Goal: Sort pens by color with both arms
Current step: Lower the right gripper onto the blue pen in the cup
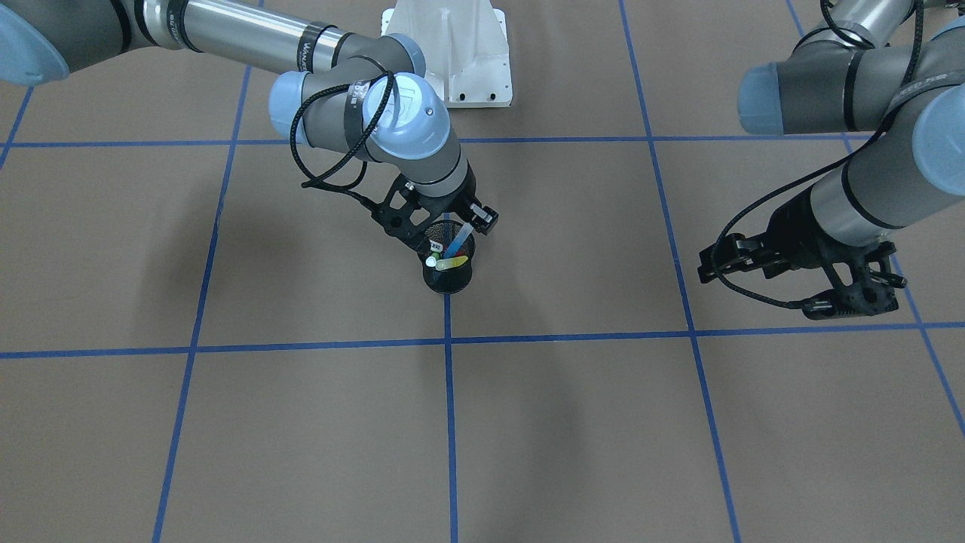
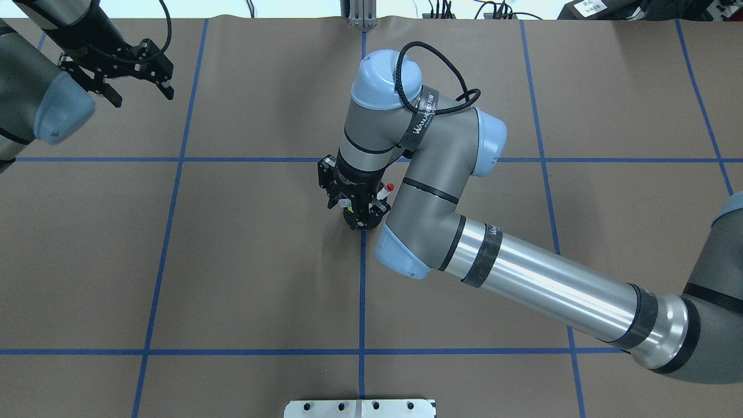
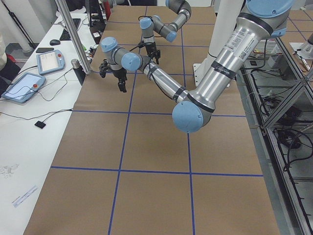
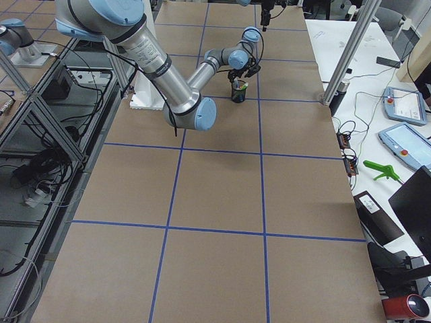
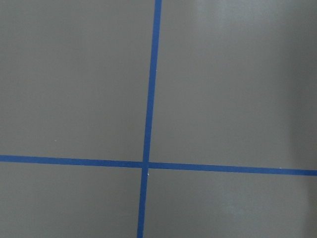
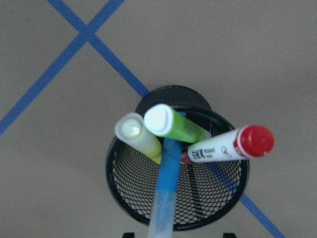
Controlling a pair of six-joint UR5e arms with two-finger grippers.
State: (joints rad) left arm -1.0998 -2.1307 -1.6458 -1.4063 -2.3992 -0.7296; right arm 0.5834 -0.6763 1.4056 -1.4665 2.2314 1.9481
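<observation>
the right arm reaches in from the right edge to about the middle of the table, well away from every edge. its gripper points down at a slight tilt over a black mesh cup that stands on a line of blue tape.

all four pens are in the cup, leaning on its rim. the yellow pen and green pen lean just beside each other, ends up. the red-capped pen tilts the other way, its cap over the rim. the blue pen rises between them toward the wrist camera, blurred at its top.

the right jaws are spread. in the wrist view the two fingertips show at the bottom edge, set much wider than the blue pen that passes up between them. whether either one touches it cannot be told.

the left arm holds its gripper above the table near the far left corner, well apart from the cup. its jaws are spread with nothing between them. its wrist camera sees only table and two crossing tape lines.
</observation>
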